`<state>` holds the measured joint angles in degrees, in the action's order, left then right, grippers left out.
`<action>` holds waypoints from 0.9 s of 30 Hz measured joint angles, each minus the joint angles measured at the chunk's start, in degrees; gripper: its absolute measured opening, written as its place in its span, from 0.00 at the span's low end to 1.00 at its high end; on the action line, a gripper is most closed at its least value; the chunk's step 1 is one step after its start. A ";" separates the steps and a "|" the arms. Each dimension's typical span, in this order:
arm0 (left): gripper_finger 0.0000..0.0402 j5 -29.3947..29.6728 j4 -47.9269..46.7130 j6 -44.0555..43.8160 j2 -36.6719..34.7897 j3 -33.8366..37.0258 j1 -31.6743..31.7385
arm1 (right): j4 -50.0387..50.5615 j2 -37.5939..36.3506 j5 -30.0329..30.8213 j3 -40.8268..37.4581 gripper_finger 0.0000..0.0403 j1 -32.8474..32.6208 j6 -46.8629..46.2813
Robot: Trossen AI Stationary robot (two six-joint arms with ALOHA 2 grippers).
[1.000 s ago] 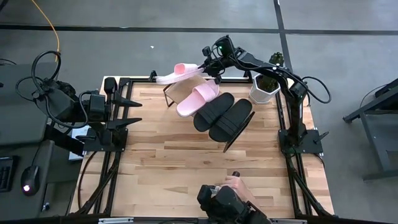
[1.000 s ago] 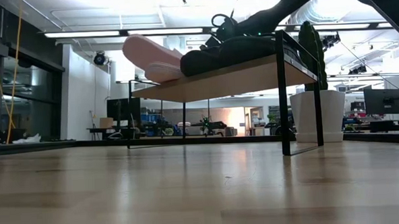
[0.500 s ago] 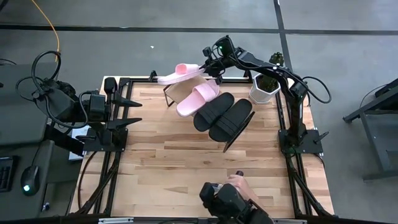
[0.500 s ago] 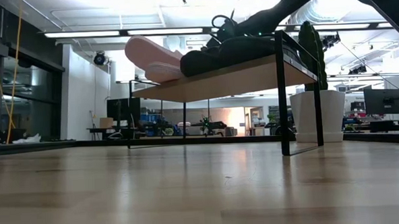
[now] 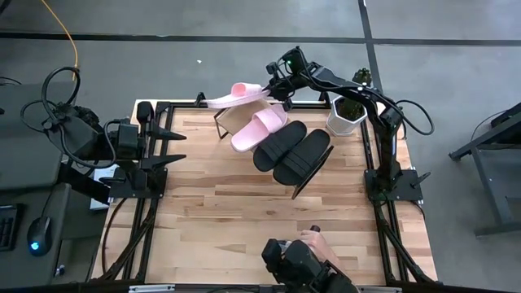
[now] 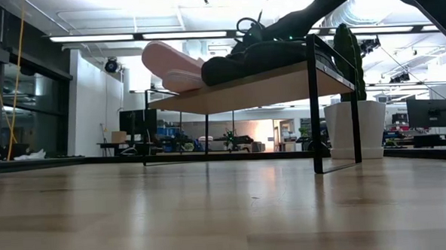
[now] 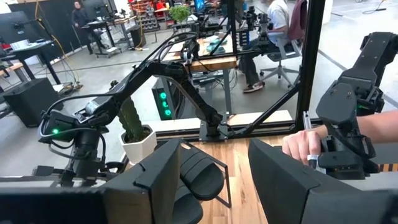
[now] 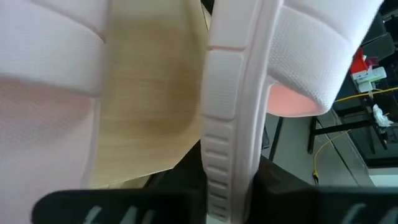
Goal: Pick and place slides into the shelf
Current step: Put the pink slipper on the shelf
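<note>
My right gripper point(image 5: 267, 89) reaches over the table's far edge and is shut on a light pink slide point(image 5: 230, 97). It holds the slide over the far left end of the slanted shelf point(image 5: 232, 120). The other pink slide point(image 5: 259, 128) and the two black slides point(image 5: 279, 145) point(image 5: 303, 156) lie side by side on the shelf's board. In the low view the held slide point(image 6: 163, 58) shows above the board point(image 6: 266, 84). My left gripper point(image 5: 172, 146) waits open at the table's left side, touching nothing. My right gripper pinches the held pink slide's sole point(image 8: 225, 168) between its two fingers, at the end nearer the strap point(image 8: 311, 62). The fingers come slanting down from the table's right. The slide reaches out toward the left, turned partly on its side. I cannot tell whether it touches the board.
A white pot with a cactus point(image 5: 347, 114) stands just right of the shelf. A person's hand point(image 5: 313, 242) is on a device at the table's near edge. Bare wooden tabletop point(image 5: 244, 212) lies between the shelf and the near edge.
</note>
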<state>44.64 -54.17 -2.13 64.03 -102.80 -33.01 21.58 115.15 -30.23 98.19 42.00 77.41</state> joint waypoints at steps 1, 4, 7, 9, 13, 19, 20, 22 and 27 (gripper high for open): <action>0.45 0.00 0.00 0.02 0.00 0.00 0.00 | 0.06 0.00 0.11 0.00 0.11 0.00 -0.02; 0.45 0.00 0.00 0.04 0.00 0.00 0.00 | 0.28 0.00 0.46 -0.02 0.16 0.04 -0.13; 0.45 0.00 0.00 0.06 0.00 0.00 0.00 | 0.39 0.00 0.43 -0.02 0.18 0.04 -0.44; 0.45 -0.01 -0.01 0.06 0.00 0.01 0.00 | 0.45 0.00 0.77 -0.02 0.19 0.03 -0.44; 0.45 0.00 -0.02 0.10 0.00 0.00 0.00 | 1.46 0.00 0.84 -0.02 0.21 0.00 -0.10; 0.45 0.00 -0.07 0.10 0.00 0.00 0.00 | 3.54 0.02 0.65 -0.07 0.28 -0.02 0.87; 0.45 0.00 -0.07 0.08 0.00 0.00 0.00 | 3.68 0.02 0.64 -0.07 0.30 -0.02 0.72; 0.45 -0.01 -0.07 0.08 0.00 0.00 0.00 | 3.69 0.02 0.62 -0.07 0.34 -0.02 0.32; 0.45 0.00 -0.09 0.08 0.00 0.02 0.00 | 3.69 0.02 0.68 -0.06 0.43 -0.04 -0.69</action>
<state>44.64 -54.26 -2.04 64.03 -102.78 -33.01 25.28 115.18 -29.55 98.14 41.95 76.72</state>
